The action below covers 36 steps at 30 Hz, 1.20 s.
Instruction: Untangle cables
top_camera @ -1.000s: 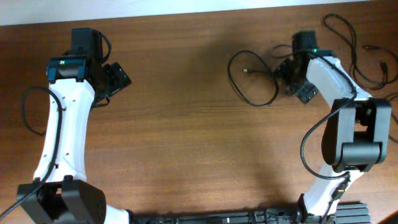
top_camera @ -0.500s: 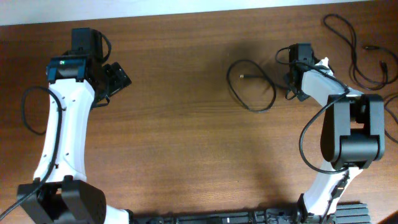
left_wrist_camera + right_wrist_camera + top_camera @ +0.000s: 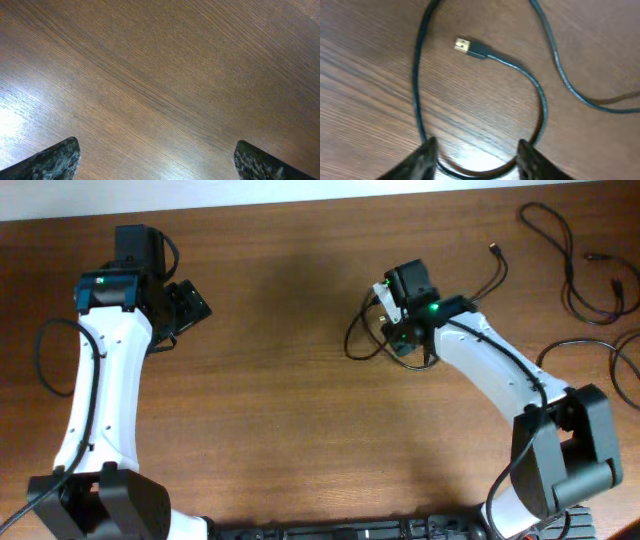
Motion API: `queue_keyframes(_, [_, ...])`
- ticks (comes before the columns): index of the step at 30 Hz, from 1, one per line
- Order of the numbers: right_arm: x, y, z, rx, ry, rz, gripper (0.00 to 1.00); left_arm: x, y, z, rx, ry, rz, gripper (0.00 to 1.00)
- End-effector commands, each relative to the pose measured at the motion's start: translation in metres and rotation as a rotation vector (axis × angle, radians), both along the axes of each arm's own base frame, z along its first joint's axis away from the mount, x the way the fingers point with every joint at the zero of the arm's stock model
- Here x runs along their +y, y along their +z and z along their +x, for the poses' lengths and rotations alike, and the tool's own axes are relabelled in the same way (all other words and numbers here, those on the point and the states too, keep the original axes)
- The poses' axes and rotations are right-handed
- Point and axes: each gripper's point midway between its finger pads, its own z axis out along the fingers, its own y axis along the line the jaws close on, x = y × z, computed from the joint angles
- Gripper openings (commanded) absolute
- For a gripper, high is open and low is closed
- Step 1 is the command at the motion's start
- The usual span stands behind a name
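Note:
One thin black cable [image 3: 349,342] lies as a loop at the table's centre right, its tail running up right to a small plug [image 3: 493,249]. My right gripper [image 3: 392,330] hovers over that loop. In the right wrist view the cable [image 3: 540,100] curves round a gold-tipped plug [image 3: 465,46], and the bottom of the loop passes between the two fingers [image 3: 425,155]. My right gripper [image 3: 477,159] has its jaws apart, much wider than the cord, not pinching it. My left gripper [image 3: 187,304] is far left. In its wrist view the left gripper [image 3: 157,165] stands wide open over bare wood.
More black cables lie at the back right corner [image 3: 560,250] and along the right edge [image 3: 585,345]. The wooden table's [image 3: 270,410] far edge runs along the top. Thick arm wiring [image 3: 42,365] loops out by the left arm.
The right arm swung left from the back right, and the cable loop came left with it, its tail now stretched out behind. The right jaws closed, then parted. Left arm unchanged.

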Motion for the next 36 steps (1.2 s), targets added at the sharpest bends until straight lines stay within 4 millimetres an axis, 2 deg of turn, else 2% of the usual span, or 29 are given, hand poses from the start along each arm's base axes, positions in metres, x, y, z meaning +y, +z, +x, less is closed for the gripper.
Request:
queue_keyframes(1, [-0.009,-0.002,0.017,-0.041,-0.016,0.007,0.96,0.002,0.006,0.001,-0.018,0.018,-0.003,0.99])
queue_keyframes(3, [-0.029,-0.013,0.044,-0.085,0.044,-0.015,0.99,0.002,0.006,0.001,-0.018,0.018,-0.003,0.99])
queue_keyframes(5, [-0.038,-0.024,0.053,-0.081,0.162,-0.003,0.99,0.002,0.006,0.001,-0.018,0.019,-0.004,0.99])
queue_keyframes(6, [-0.052,-0.028,0.063,-0.098,0.132,0.053,0.99,0.002,0.006,0.001,-0.018,0.018,-0.003,0.99])
queue_keyframes(8, [-0.071,-0.051,0.067,-0.070,0.096,0.126,0.99,0.002,0.006,0.001,-0.018,0.018,-0.003,0.99])
queue_keyframes(12, [-0.093,-0.097,0.060,0.018,0.067,0.109,0.98,0.002,0.006,0.001,-0.018,0.018,-0.003,0.99])
queue_keyframes(13, [-0.097,-0.105,0.051,0.063,0.054,0.113,0.65,0.002,0.006,0.001,-0.018,0.018,-0.003,0.99])
queue_keyframes(15, [-0.097,-0.113,0.030,0.153,0.013,0.142,0.13,0.002,0.006,0.001,-0.018,0.018,-0.003,0.99])
queue_keyframes(16, [-0.093,-0.113,0.026,0.171,-0.010,0.170,0.04,0.002,0.006,0.001,-0.018,0.018,-0.003,0.99])
queue_keyframes(18, [-0.079,-0.107,0.026,0.180,-0.090,0.284,0.04,0.002,0.006,0.001,-0.018,0.018,-0.003,0.99])
queue_keyframes(19, [-0.072,-0.088,0.035,0.165,-0.108,0.339,0.04,0.002,0.006,0.001,-0.018,0.019,-0.004,0.99])
queue_keyframes(20, [-0.077,-0.064,0.051,0.111,-0.101,0.314,0.04,0.002,0.006,0.001,-0.018,0.018,-0.003,0.99])
queue_keyframes(21, [-0.089,-0.054,0.062,0.071,-0.119,0.249,0.06,0.002,0.006,0.001,-0.018,0.018,-0.003,0.99])
queue_keyframes(22, [-0.114,-0.044,0.076,0.013,-0.156,0.116,0.19,0.002,0.006,0.001,-0.018,0.019,-0.004,0.99])
queue_keyframes(23, [-0.118,-0.043,0.080,-0.002,-0.095,0.062,0.63,0.002,0.006,0.001,-0.018,0.018,-0.003,0.99])
queue_keyframes(24, [-0.118,-0.046,0.080,0.002,-0.058,0.046,0.83,0.002,0.006,0.001,-0.018,0.018,-0.003,0.99])
queue_keyframes(25, [-0.119,-0.051,0.083,0.001,-0.041,0.039,0.99,0.002,0.006,0.001,-0.018,0.019,-0.004,0.99])
queue_keyframes(27, [-0.118,-0.067,0.081,0.031,-0.038,0.045,0.98,0.002,0.006,0.001,-0.018,0.018,-0.003,0.99])
queue_keyframes(30, [-0.106,-0.100,0.057,0.165,0.008,0.099,0.99,0.002,0.006,0.001,-0.018,0.018,-0.003,0.99])
queue_keyframes(31, [-0.104,-0.109,0.044,0.224,0.007,0.108,0.54,0.002,0.006,0.001,-0.018,0.018,-0.003,0.99])
queue_keyframes(32, [-0.104,-0.111,0.039,0.247,0.006,0.110,0.20,0.002,0.006,0.001,-0.018,0.019,-0.004,0.99])
queue_keyframes(33, [-0.103,-0.111,0.036,0.258,0.006,0.110,0.04,0.002,0.006,0.001,-0.018,0.018,-0.003,0.99])
queue_keyframes(34, [-0.102,-0.111,0.035,0.262,0.000,0.120,0.04,0.002,0.006,0.001,-0.018,0.019,-0.004,0.99])
queue_keyframes(36, [-0.099,-0.094,0.058,0.200,-0.112,0.177,0.04,0.002,0.006,0.001,-0.018,0.018,-0.003,0.99])
